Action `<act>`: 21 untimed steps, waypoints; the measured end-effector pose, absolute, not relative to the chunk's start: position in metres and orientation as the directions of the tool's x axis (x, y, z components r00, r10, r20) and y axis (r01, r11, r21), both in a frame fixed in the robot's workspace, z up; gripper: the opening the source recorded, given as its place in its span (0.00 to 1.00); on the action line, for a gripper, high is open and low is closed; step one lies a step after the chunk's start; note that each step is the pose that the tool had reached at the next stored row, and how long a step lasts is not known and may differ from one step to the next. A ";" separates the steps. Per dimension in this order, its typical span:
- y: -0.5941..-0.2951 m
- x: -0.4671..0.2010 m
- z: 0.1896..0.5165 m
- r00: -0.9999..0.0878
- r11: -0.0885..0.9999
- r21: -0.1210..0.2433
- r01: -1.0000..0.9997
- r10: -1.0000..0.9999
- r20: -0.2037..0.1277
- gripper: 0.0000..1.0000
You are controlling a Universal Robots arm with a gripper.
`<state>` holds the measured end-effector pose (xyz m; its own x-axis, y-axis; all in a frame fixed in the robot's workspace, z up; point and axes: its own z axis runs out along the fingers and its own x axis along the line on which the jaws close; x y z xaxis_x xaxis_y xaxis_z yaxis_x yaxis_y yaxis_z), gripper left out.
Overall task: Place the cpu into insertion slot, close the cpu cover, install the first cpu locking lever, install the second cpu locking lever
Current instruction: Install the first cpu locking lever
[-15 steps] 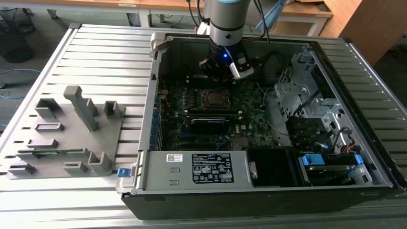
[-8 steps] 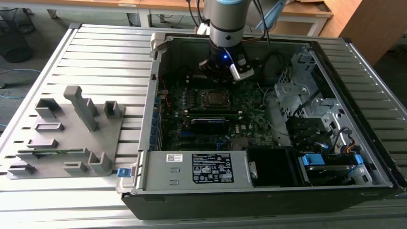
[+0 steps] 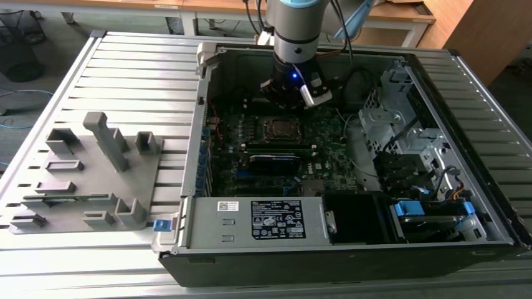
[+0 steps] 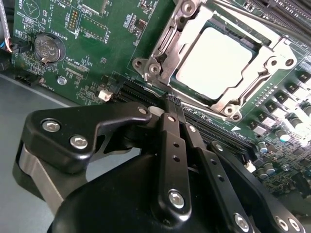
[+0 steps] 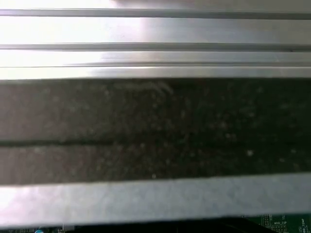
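slatted metal table (image 3: 124,68), wooden desks (image 3: 399,15) behind, black mesh bin (image 3: 17,50), grey floor (image 3: 62,30)

Arm's claw (image 3: 288,98) hung inside open computer case (image 3: 332,265), over green board (image 3: 332,149). Just beside claw, toward labelled power box (image 3: 249,221), lay socket (image 3: 281,128).

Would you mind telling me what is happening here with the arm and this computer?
The arm is working inside an open computer case. The cpu already sits in the insertion slot, and the cpu cover lies closed around it. The gripper, shut and empty, hovers beside the slot over the motherboard. I cannot tell whether the locking levers are latched.
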<state>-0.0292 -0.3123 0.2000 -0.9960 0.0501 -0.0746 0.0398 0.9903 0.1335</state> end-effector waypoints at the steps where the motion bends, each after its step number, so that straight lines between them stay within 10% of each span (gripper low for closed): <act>1: -0.312 -0.029 0.200 -0.996 0.990 0.133 0.040 0.050 -0.075 0.11; 21: -0.306 -0.029 0.198 -0.995 0.990 0.133 0.040 0.051 -0.081 0.11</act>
<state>-0.0293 -0.3056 0.1985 -0.9954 0.0514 -0.0813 0.0402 0.9903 0.1330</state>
